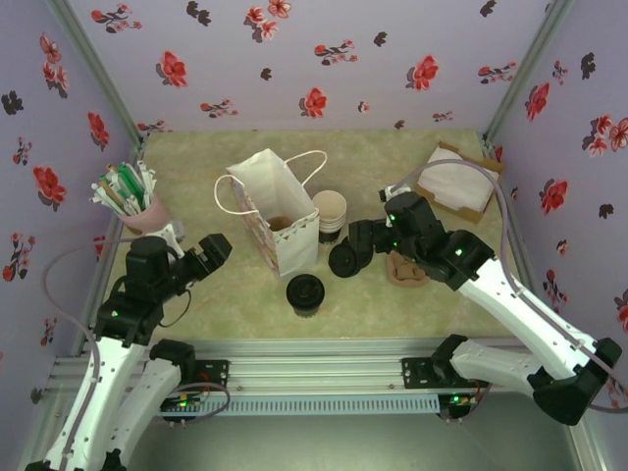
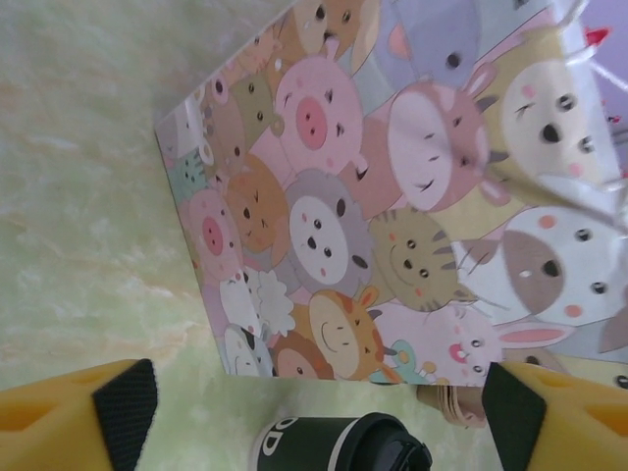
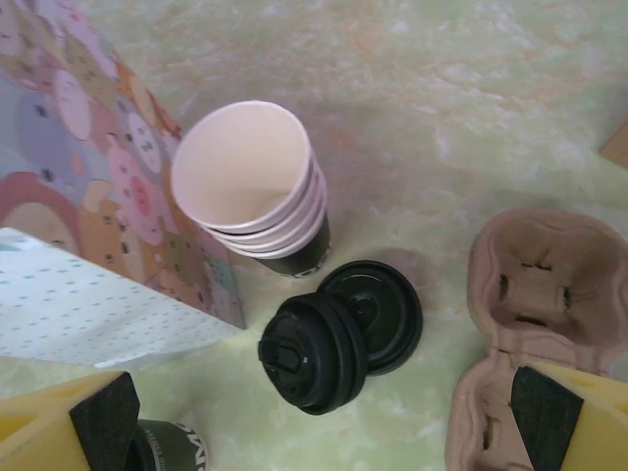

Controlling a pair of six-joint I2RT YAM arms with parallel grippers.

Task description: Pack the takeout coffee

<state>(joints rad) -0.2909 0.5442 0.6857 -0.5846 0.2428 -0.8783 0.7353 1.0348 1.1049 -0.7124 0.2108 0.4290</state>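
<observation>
- Takeout coffee (image 1: pixel 305 292): upright on the surface, axis vertical, just arm-side of the paper bag (image 1: pixel 280 226).
- Left gripper (image 1: pixel 218 247): fingers spread, empty; cup lies ahead to their right, framed between them.
- Right gripper (image 1: pixel 358 238): fingers spread, empty, beside loose lids (image 1: pixel 343 260).

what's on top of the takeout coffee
A round black lid caps the takeout coffee, and nothing rests on the lid. The contents cannot be seen, because the lid covers the whole opening.
</observation>
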